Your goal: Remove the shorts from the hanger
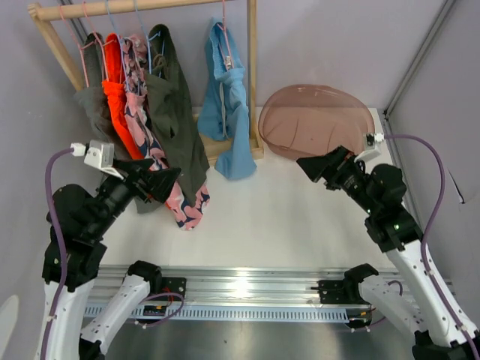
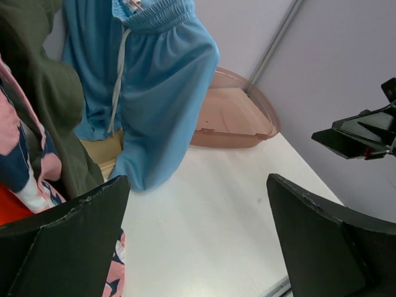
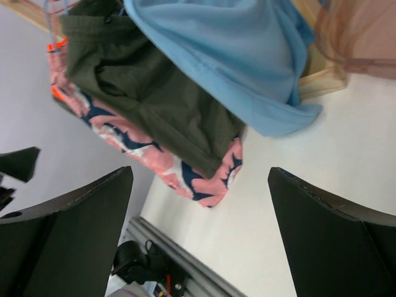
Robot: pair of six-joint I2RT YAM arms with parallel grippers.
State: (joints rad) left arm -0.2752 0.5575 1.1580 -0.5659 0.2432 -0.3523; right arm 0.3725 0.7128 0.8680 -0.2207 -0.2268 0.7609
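Wooden rack [image 1: 142, 8] stands at 11 o'clock on the white table [image 1: 285, 217]. All five pairs of shorts hang from it on wire hangers [image 1: 222, 28].

Left to right:
- grey shorts [image 1: 91, 112]
- orange shorts [image 1: 115, 96]
- floral shorts [image 1: 144, 127], pink with navy, hem reaching lowest toward 6 o'clock
- olive shorts [image 1: 178, 112], overlapping the floral pair
- light blue shorts [image 1: 229, 112], hung apart from the other four, one leg draped down onto the table

Left gripper [image 1: 163, 182]: fingers spread wide, nothing between them, well above the floral hem, not touching it.

Brown tub [image 1: 315, 120]: on the table at 1 o'clock, near the blue pair.

Right gripper [image 1: 319, 166]: fingers spread wide, holding nothing, at 6 o'clock of the tub, pointing toward the rack.
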